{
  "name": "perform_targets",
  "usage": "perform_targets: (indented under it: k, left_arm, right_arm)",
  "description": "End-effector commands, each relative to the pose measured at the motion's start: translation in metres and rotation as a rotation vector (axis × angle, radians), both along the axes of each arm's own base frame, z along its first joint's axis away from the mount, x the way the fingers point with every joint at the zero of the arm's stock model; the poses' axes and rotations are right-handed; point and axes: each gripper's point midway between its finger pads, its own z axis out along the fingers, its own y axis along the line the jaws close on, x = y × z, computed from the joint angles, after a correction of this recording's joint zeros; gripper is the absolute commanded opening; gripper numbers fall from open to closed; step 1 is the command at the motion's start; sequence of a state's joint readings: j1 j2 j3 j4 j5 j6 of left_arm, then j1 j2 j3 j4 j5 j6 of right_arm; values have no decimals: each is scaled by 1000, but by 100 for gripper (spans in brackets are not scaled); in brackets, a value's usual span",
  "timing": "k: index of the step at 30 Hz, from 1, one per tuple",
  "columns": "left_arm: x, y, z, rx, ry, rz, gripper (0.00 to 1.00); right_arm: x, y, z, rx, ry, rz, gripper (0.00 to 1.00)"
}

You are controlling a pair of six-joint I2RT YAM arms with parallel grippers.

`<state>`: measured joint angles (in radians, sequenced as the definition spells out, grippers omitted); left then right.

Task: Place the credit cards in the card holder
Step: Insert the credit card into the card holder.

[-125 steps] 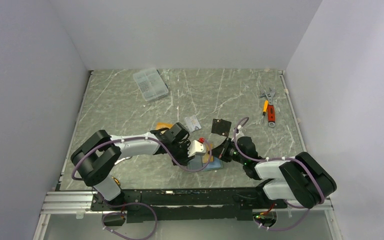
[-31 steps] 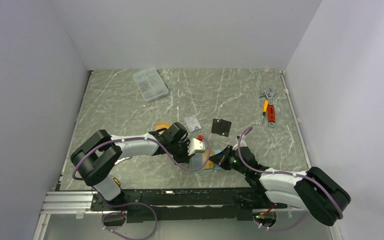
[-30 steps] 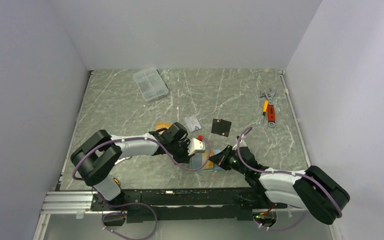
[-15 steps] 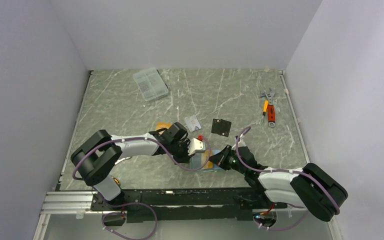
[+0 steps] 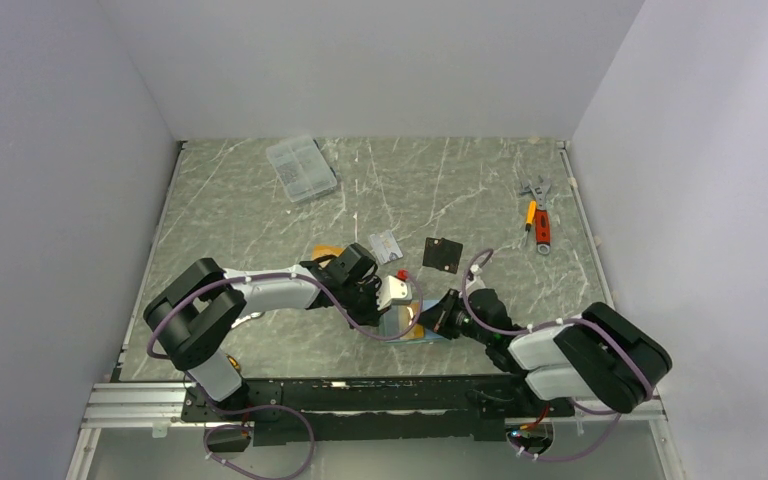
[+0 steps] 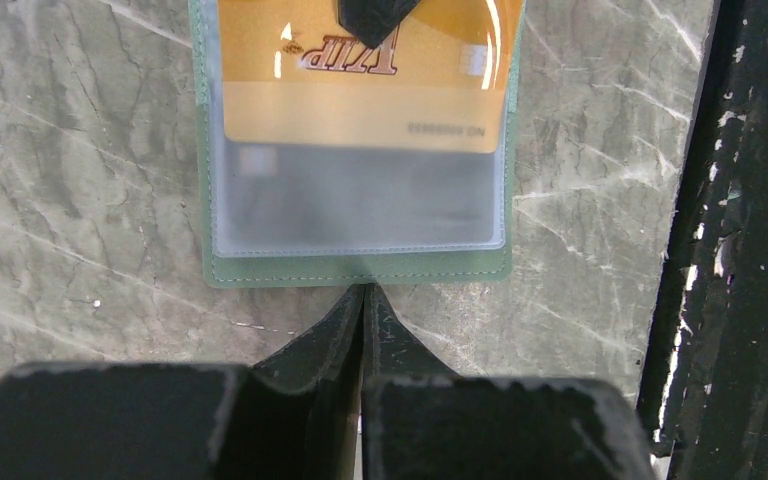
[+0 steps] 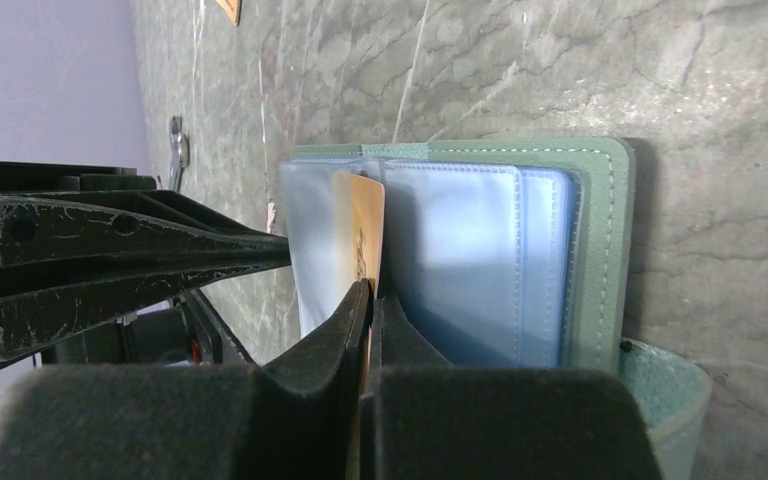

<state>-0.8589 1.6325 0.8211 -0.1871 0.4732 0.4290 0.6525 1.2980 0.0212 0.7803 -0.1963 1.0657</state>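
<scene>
Starting nearest the arm bases: got the holder (image 6: 360,268) lying open on the table (image 6: 80,150), close to the near edge, light blue sleeves facing up. Through the left wrist view, can see the left tool (image 6: 363,295) with fingers pressed together, tips touching the holder's near hem. Can't tell whether any of that hem is actually nipped between them.

On the opposite side, got the right tool (image 7: 370,290) clamped on the gold card (image 7: 368,225), gripping it by 1 edge. Seeing that card edge-on between clear sleeves in the right wrist view. From the left wrist view, looks slid in among the sleeves, leading edge short of the pocket's bottom seam. Calling that 1 card partly in, not seated. Worth noting the 2 tools facing each other across the holder, both low over the table.

Moving further out: spotted the silver card (image 5: 385,244) lying flat just beyond the left tool, outside the holder. Near it to the right, a black square (image 5: 443,254), flat too. Further back on the right, got a wrench (image 5: 540,228) with a red grip. Way back left, near the far wall, a clear box (image 5: 301,168).
</scene>
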Motion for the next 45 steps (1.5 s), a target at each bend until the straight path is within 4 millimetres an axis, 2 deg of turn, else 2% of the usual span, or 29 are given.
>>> perform_targets:
  k: [1, 8, 9, 12, 16, 17, 18, 23, 29, 37, 41, 45]
  left_arm:
    - [-2, -7, 0, -4, 0, -31, 8]
    - [-2, -7, 1, -4, 1, -32, 8]
    - [-2, -7, 0, -3, 1, -32, 8]
    - [-2, -7, 0, -2, 3, -33, 8]
    - [-1, -6, 2, -4, -3, -35, 7]
    - [-1, -6, 2, -5, -6, -34, 7]
    - [0, -6, 2, -6, -7, -34, 7]
    - [5, -4, 4, -17, -9, -24, 6]
    - [17, -1, 17, -75, 36, 30, 5]
    - [26, 0, 35, -136, 144, 89, 5]
    - [45, 13, 51, -171, 224, 143, 5]
    - [59, 32, 62, -190, 212, 187, 5]
  right_arm:
    - [-43, -19, -47, -131, 139, 106, 0]
    - [-45, -23, -53, -164, 164, 117, 0]
    - [-38, -19, -49, -163, 155, 116, 1]
    - [-36, -21, -52, -214, 179, 120, 24]
    - [-25, -26, -42, -270, 156, 86, 61]
    - [-24, -28, -39, -288, 153, 77, 68]
    - [-24, -31, -38, -308, 156, 71, 71]
    - [-21, -36, -27, -353, 137, 65, 78]
    - [-18, -25, -16, -309, 86, 76, 76]
    - [-21, -11, -21, -500, 100, 93, 79]
    - [-25, -11, -17, -595, 115, 79, 83]
    - [-27, -22, -20, -688, 146, 62, 89]
